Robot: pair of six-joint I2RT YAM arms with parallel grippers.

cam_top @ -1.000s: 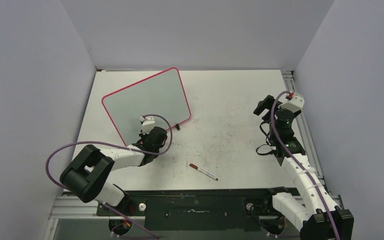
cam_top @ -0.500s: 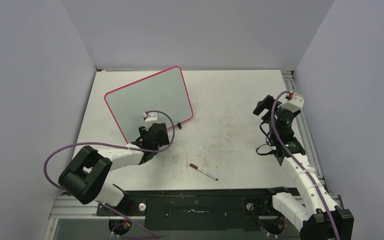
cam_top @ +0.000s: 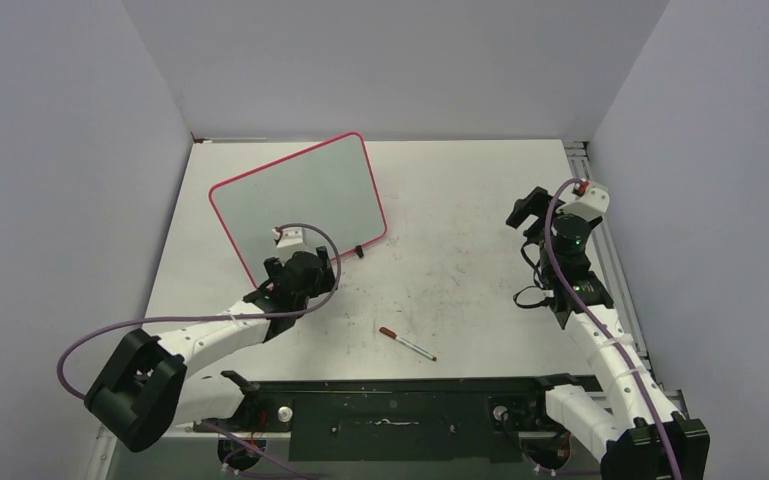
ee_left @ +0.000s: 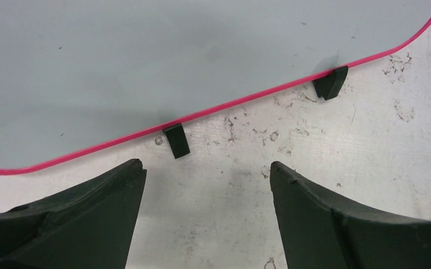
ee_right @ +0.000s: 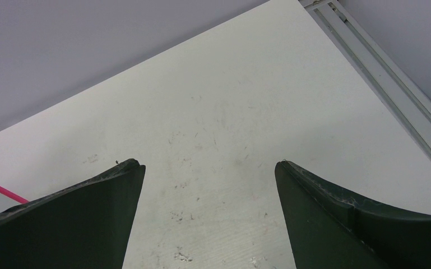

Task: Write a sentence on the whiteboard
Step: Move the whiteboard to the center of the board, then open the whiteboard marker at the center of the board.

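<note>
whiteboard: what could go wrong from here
1. The open left gripper is close to the whiteboard's near edge and foot; moving forward could shove the board.
2. The pen lies flat on the table, thin and apart from the board, so a grasp may slip.

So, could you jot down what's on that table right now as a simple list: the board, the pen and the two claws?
Whiteboard: rear left of the table, pink-red frame, two small black feet at its near edge
Writing: none seen on the board
Pen: lying loose near the front middle, red at one end
Left gripper: open, empty, just short of the board's near edge
Right gripper: open, empty, over bare table on the right side
</note>
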